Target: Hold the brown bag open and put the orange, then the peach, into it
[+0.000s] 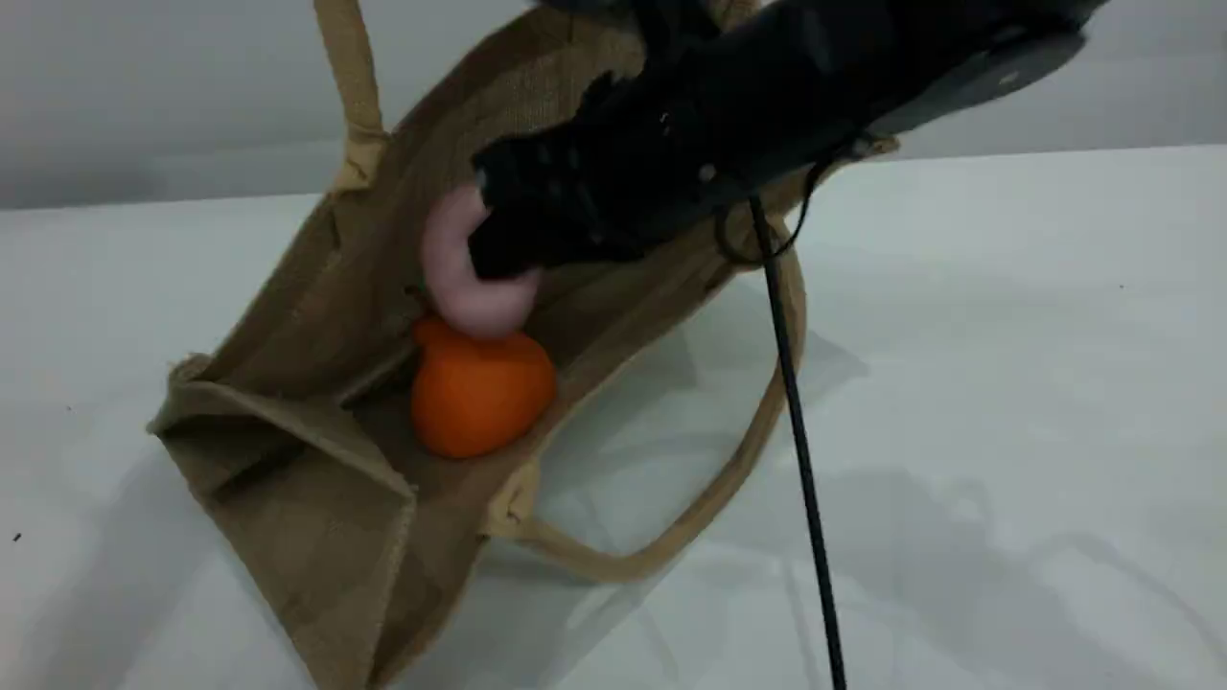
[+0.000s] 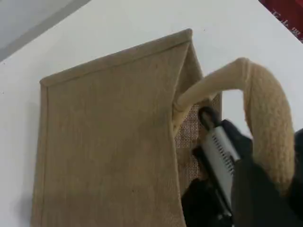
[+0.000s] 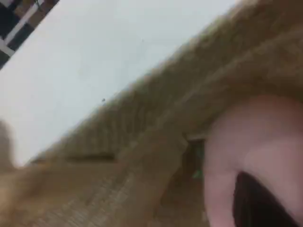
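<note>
Two grips: right gripper [image 1: 498, 240] clamped on peach [image 1: 460, 278] inside bag [image 1: 316, 287], above orange [image 1: 479, 393]; left gripper [image 2: 236, 165] pinching handle [image 2: 265, 113].

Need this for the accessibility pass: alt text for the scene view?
The right gripper, reaching into the brown bag, holds the peach just above the orange, which sits inside the bag. The bag lies open on the white table, one handle pulled upward out of frame.
</note>
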### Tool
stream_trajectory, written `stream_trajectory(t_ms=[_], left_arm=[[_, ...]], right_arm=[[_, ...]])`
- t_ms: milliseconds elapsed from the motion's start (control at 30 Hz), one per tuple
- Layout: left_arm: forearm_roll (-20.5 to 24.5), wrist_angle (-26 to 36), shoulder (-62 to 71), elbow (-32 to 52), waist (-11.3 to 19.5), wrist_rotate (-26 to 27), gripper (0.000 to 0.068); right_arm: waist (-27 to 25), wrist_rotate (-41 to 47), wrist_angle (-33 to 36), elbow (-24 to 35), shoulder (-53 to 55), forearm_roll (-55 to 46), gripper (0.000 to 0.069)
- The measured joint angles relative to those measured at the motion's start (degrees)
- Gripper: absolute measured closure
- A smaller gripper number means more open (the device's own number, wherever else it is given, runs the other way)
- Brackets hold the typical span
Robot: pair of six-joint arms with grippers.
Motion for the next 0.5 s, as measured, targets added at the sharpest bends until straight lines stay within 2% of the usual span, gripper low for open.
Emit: stream_trajectory(t_ms=[133, 233, 367, 500], left_arm=[[0.00, 0.00, 0.00, 0.00, 0.00, 0.00, 0.0596], [0.00, 0.00, 0.00, 0.00, 0.00, -0.05, 0.0596], [0.00, 0.00, 0.00, 0.00, 0.00, -0.05, 0.0596], [0.00, 0.00, 0.00, 0.00, 0.00, 0.01, 0.0596]], right_arm=[[0.00, 0.07, -0.98, -0.61, 2.35, -0.02, 0.0662], [0.00, 0.18, -0.81, -0.61, 3.11, -0.02, 0.0620], [0.00, 0.89, 0.59, -0.61, 3.17, -0.08, 0.0468], [-0.05, 1.29, 4.49, -0.61, 2.13, -0.19, 0.0265]])
